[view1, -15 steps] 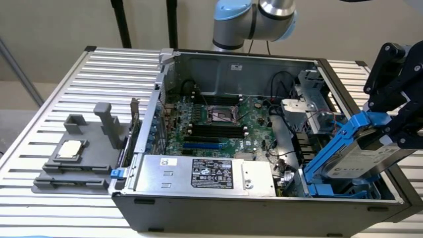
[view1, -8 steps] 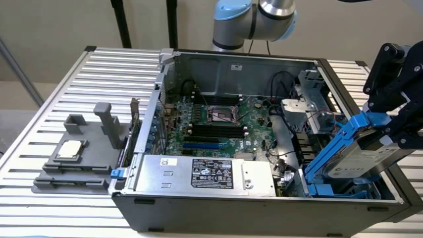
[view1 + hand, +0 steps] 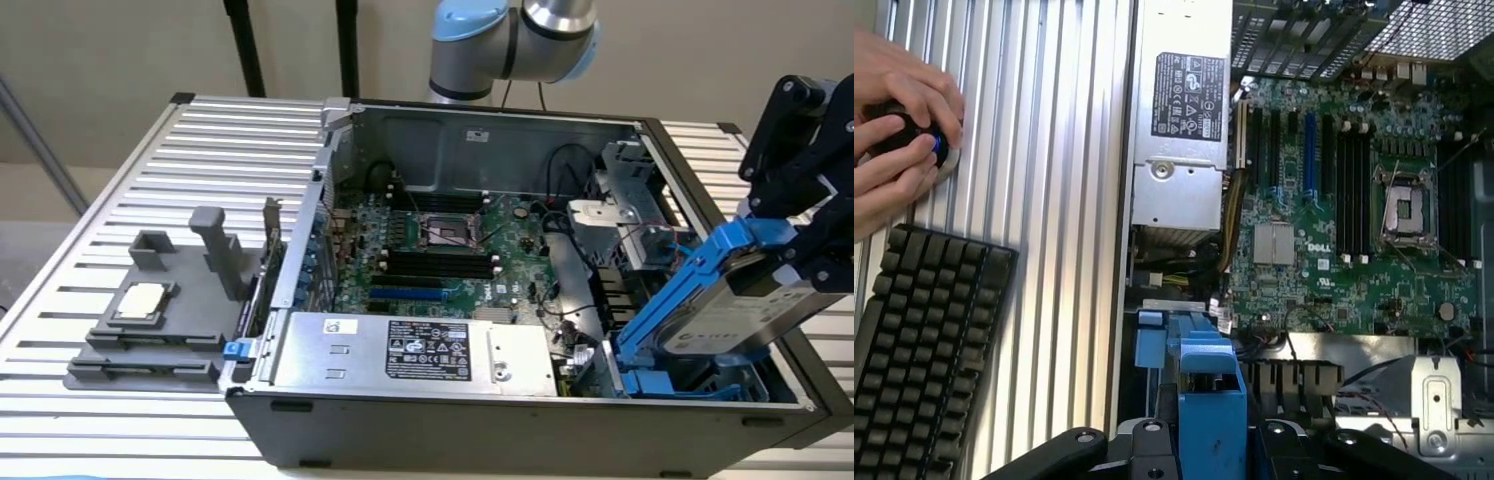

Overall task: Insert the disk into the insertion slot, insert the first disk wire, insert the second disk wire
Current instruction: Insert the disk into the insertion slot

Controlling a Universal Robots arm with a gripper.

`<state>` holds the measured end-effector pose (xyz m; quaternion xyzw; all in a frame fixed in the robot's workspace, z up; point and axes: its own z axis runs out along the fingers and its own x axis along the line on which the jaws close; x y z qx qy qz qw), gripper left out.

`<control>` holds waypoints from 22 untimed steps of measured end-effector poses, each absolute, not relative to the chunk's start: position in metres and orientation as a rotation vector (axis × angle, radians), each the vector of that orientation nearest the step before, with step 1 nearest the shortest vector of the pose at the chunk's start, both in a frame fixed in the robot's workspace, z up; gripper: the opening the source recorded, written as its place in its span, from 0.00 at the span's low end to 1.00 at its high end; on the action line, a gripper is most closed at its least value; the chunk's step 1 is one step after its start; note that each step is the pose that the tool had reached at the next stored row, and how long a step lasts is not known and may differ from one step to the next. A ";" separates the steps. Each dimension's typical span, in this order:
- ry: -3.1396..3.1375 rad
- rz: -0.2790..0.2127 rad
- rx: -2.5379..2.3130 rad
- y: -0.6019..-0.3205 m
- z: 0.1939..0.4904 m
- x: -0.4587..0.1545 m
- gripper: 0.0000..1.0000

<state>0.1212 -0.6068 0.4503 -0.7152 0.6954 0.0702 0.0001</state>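
While the computer case (image 3: 534, 425) lay open on the slatted metal worktop (image 3: 120, 430), its contents were recorded as follows. A green motherboard (image 3: 461, 262) covered the floor of the case, with a square black socket (image 3: 451, 232) near its middle. A silver power-supply box (image 3: 400, 352) with a black-and-white label occupied the near compartment, just beside the motherboard. At the corner of the case toward the exterior view's right sat the insertion slot (image 3: 657, 386), a dark metal bay with bright blue rails.

The disk (image 3: 731, 312) was not seated flat in that bay. It stood steeply tilted above it, with its upper end toward the exterior view's right and the lower end of its blue carrier down at the slot's rails. Whether carrier and rails touched could not be determined. The end effector (image 3: 798, 262) was pinching the disk at its raised end. In the wrist view the blue carrier sat clamped between the black fingers (image 3: 1294, 440).

Outside the case, toward the exterior view's left, a grey fixture (image 3: 147, 345) rested on the worktop and held a small square silver chip (image 3: 140, 302) in its upper recess.

The wrist view also showed a black keyboard (image 3: 924, 340) on the worktop and a person's hands (image 3: 899, 130) closed over a small dark device.
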 end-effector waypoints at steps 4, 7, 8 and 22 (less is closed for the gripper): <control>2.184 0.220 -2.247 -0.600 0.452 0.121 0.32; 2.184 0.221 -2.248 -0.600 0.452 0.121 0.32; 2.184 0.221 -2.248 -0.601 0.452 0.121 0.32; 2.179 0.242 -2.249 -0.614 0.444 0.121 0.32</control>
